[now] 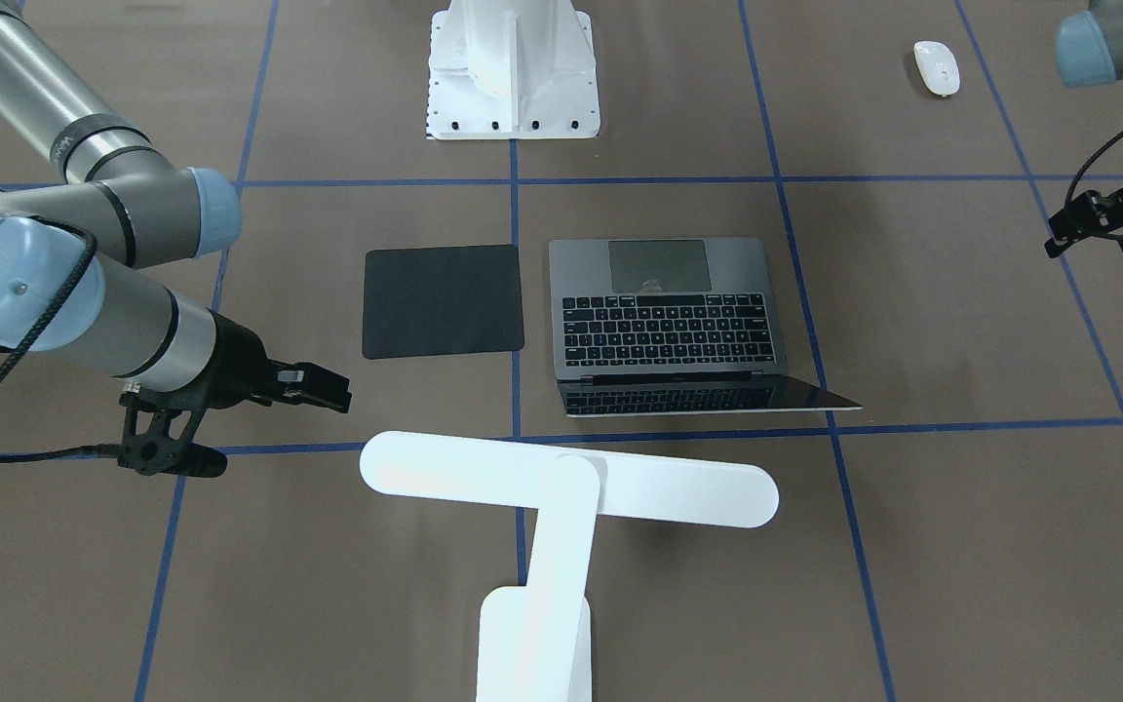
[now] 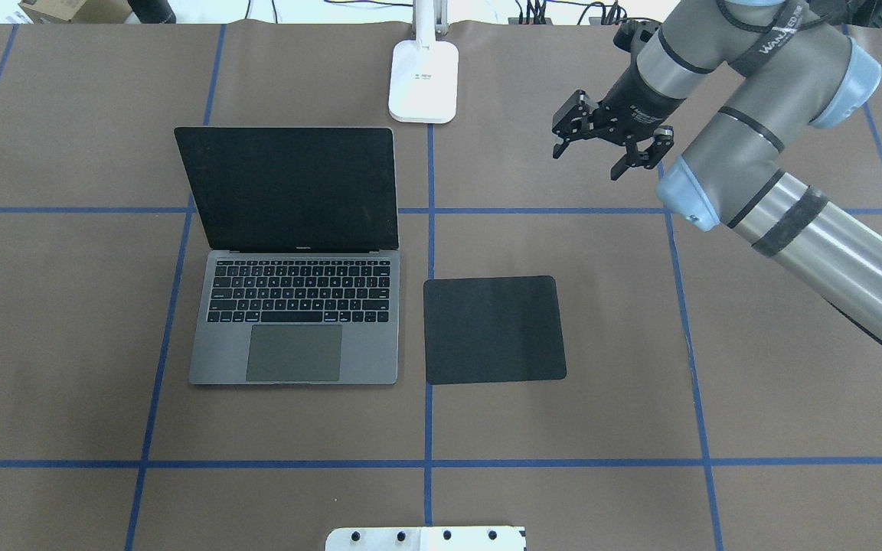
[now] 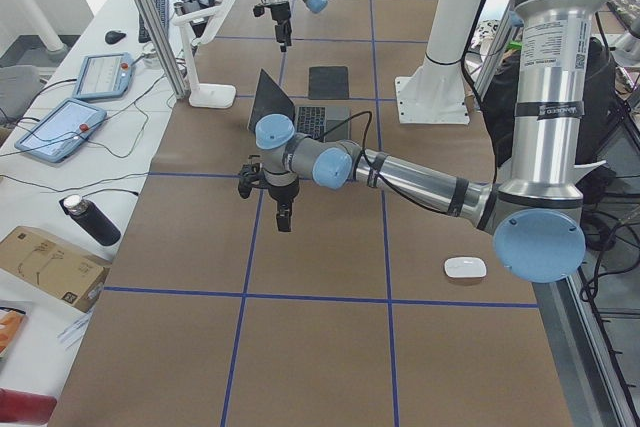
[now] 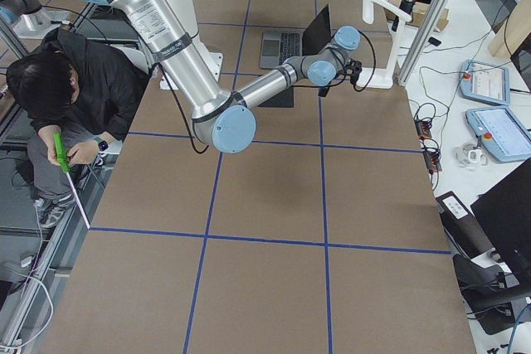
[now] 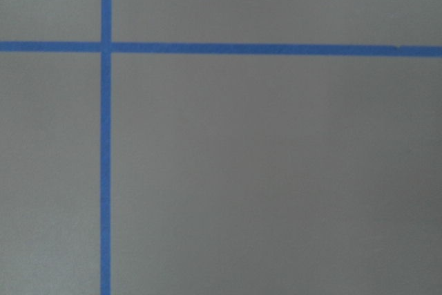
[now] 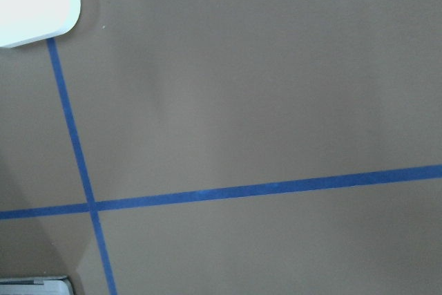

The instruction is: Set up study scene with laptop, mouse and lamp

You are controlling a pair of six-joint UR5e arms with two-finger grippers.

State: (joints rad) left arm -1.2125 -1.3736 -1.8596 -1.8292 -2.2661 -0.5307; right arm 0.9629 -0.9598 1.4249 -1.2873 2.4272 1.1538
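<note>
My right pincer (image 2: 586, 162) hangs spread wide and holds nothing. The lamp (image 2: 423, 80) stands near it, on its left. Further off is the black pad (image 2: 493, 329), then the open laptop (image 2: 293, 321) just beside the pad. Both lie between this pincer and the far mouse (image 1: 937, 68). My left pincer (image 3: 282, 217) hangs closer to the mouse. It is spread wide.

black pad (image 2: 494, 329) flat on brown table (image 2: 602, 428) (blue tape grid (image 2: 563, 463)); white pedestal (image 1: 513, 68).
</note>
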